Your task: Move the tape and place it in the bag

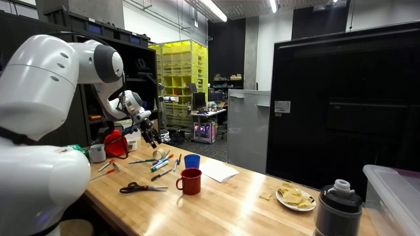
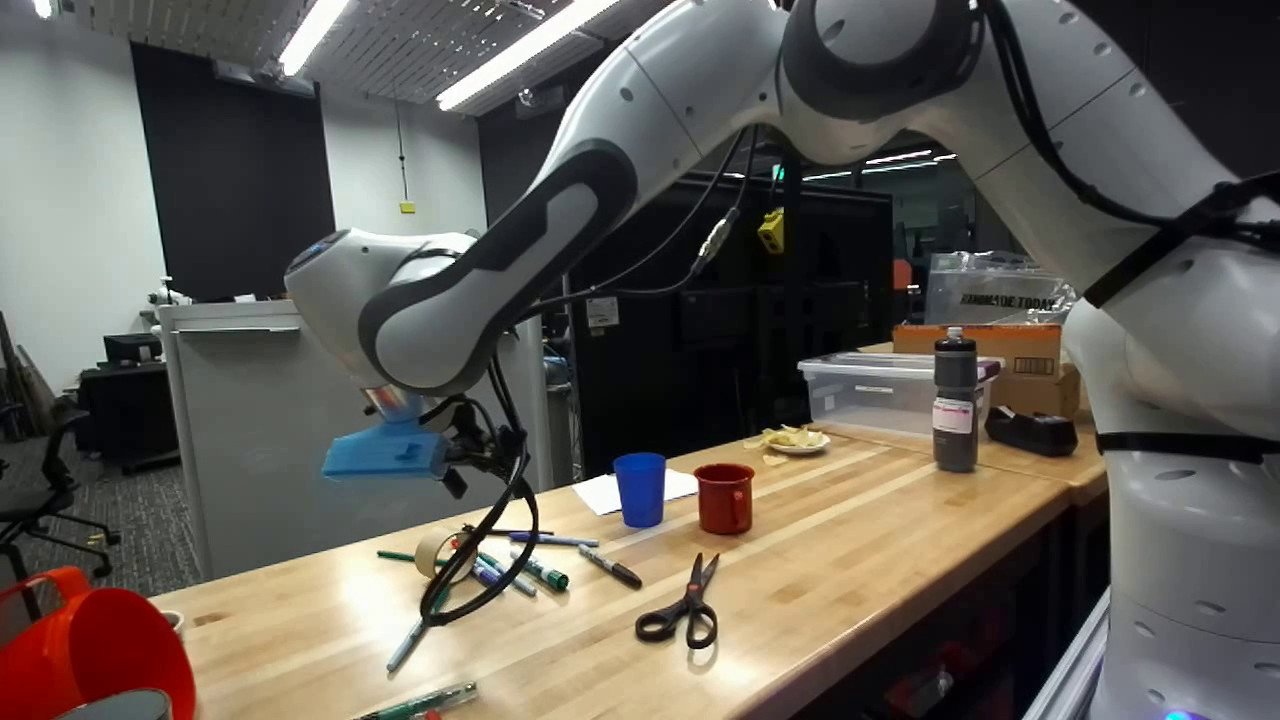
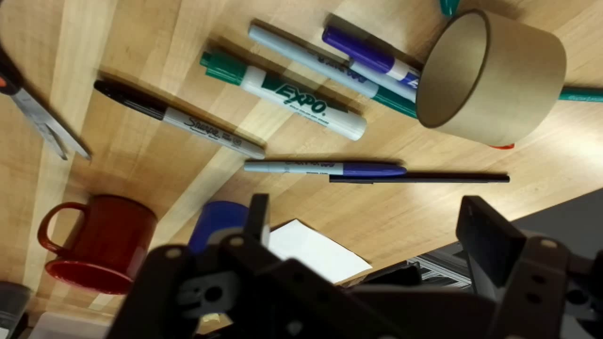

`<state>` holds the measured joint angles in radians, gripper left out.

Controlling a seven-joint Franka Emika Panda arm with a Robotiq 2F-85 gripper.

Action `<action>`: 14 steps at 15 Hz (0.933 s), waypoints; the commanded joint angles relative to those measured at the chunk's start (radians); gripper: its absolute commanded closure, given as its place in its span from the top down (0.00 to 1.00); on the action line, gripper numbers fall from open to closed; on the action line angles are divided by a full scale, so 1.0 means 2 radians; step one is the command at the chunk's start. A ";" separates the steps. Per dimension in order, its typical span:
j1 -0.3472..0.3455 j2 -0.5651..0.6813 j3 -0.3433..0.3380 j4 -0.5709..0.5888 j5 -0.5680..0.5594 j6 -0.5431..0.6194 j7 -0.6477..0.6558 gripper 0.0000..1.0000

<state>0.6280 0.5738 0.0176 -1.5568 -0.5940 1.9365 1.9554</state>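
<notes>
In an exterior view, scissors (image 1: 142,188) lie left of a mug (image 1: 191,183), a tape roll (image 1: 159,154) beside markers (image 1: 159,166) behind them, chips (image 1: 293,198) on a plate (image 1: 287,204) at right.

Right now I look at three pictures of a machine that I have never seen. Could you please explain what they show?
You see a white robot arm. Both exterior views come from cameras outside it; the wrist view comes from a camera on the arm, looking down past its jaws. On the table are pens, a roll of tape among them, scissors, paper, a red mug and a blue cup. A bright red container is there too. The jaws stand open, holding nothing.
</notes>
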 commanded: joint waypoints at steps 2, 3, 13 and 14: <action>-0.020 0.005 0.012 0.002 0.001 0.027 0.018 1.00; -0.023 0.007 0.014 0.004 -0.002 0.035 0.012 1.00; -0.011 0.040 0.021 0.069 -0.003 0.040 -0.052 1.00; -0.010 0.047 0.021 0.077 -0.001 0.039 -0.057 1.00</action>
<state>0.6016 0.6169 0.0524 -1.4740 -0.5944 2.0370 1.8791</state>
